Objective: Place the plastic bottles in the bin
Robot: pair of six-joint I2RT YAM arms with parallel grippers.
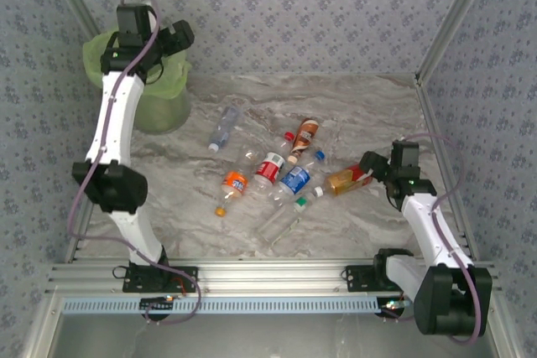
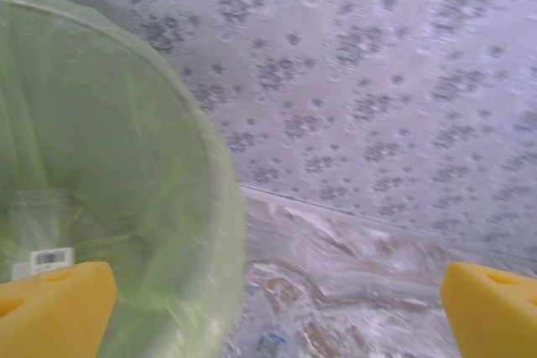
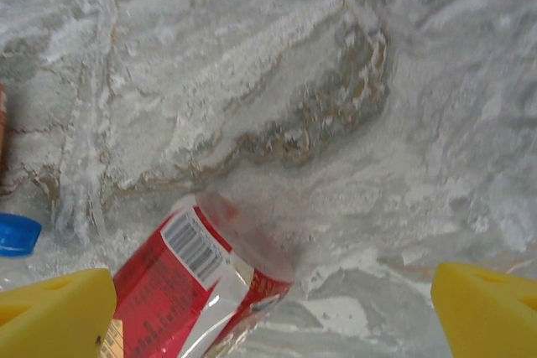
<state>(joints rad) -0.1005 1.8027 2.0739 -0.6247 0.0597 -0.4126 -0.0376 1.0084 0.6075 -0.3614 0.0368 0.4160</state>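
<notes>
Several bottles [image 1: 268, 168] lie scattered on their sides in the middle of the marble table [image 1: 352, 106], seen from above. The bin [image 1: 164, 102] stands at the far left corner, well apart from them. The left claw [image 1: 183, 38] hangs over the bin's rim. The right claw [image 1: 369, 165] sits low, just beside a red-labelled bottle [image 1: 348, 179] at the right edge of the heap.

From the left wrist, the left claw [image 2: 273, 316] is spread wide, with nothing between its yellow fingers [image 2: 54, 308]. The bin [image 2: 214, 207] lies below and to the left, its green liner showing. A white barcode sticker [image 2: 50, 259] shows deep inside, though I cannot tell what it is on.

From the right wrist, the right claw [image 3: 268, 316] is also spread wide. The red-labelled bottle [image 3: 201, 291] lies on the table [image 3: 294, 56] between the fingers [image 3: 487, 308], not pinched. A blue cap [image 3: 17, 234] sits at the left edge.
</notes>
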